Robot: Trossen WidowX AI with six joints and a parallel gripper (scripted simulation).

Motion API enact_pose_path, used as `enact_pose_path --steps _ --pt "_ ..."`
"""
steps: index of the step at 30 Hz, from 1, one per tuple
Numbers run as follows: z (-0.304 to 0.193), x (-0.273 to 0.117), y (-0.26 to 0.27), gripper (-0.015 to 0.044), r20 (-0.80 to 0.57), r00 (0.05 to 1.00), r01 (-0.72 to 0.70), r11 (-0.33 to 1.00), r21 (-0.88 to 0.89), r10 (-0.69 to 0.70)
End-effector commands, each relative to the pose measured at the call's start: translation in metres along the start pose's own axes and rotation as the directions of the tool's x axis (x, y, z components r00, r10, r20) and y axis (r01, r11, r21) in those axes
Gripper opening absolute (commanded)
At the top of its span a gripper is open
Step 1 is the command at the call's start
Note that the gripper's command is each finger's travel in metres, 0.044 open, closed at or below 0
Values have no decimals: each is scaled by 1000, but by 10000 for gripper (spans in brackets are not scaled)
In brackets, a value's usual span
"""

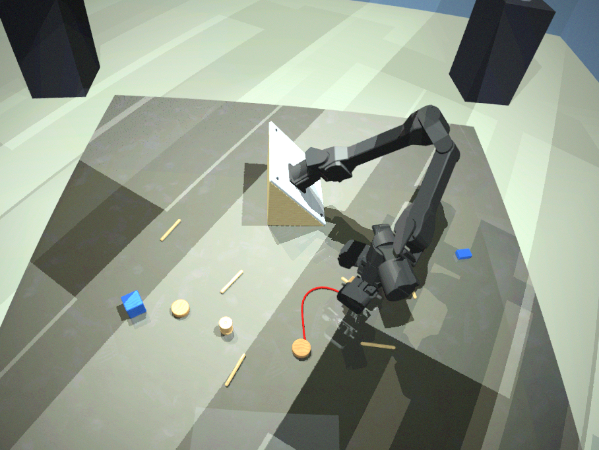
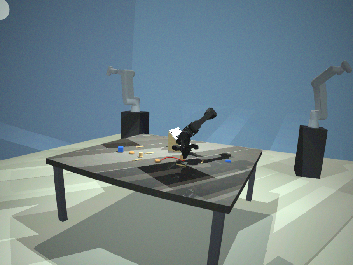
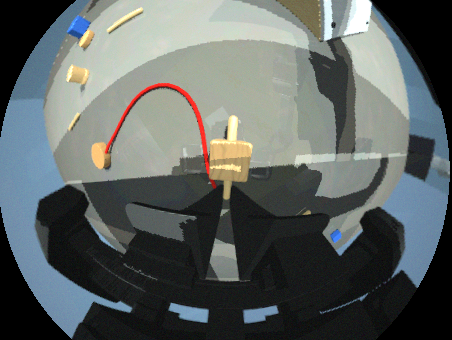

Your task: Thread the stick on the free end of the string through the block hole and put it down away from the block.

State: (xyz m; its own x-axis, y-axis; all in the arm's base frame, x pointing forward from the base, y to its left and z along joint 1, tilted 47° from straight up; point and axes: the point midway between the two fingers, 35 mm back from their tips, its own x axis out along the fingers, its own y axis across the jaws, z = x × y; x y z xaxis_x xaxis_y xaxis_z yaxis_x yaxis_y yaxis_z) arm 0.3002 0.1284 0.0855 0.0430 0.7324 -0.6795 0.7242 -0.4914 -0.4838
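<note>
My gripper is shut on the near end of the stick. The stick runs through the hole of the wooden block, with its rounded far end showing beyond the block and a short piece between block and fingertips. The block is mostly behind the gripper in the top view. The red string arches from the round wooden button to the fingertips, on the near side of the block. Its joint with the stick is hidden.
A loose stick lies near the gripper, another partly under the arm, and several farther left. A blue cube, wooden disc and wooden cylinder stand left. A small blue block lies right. The arm's wedge mount stands behind.
</note>
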Motion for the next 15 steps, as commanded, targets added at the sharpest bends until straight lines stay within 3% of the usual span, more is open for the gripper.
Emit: enact_pose_path --steps 1,4,9,12,15 --pt "7 0 -1 0 -2 1000 4 1000 2 -4" --pt "8 0 -1 0 -2 1000 4 1000 2 -4" --pt "5 0 0 124 1 1000 0 1000 2 0" --pt "5 -2 0 124 1 1000 -1 1000 2 1" --pt "5 -39 4 124 6 1000 -5 1000 2 5"
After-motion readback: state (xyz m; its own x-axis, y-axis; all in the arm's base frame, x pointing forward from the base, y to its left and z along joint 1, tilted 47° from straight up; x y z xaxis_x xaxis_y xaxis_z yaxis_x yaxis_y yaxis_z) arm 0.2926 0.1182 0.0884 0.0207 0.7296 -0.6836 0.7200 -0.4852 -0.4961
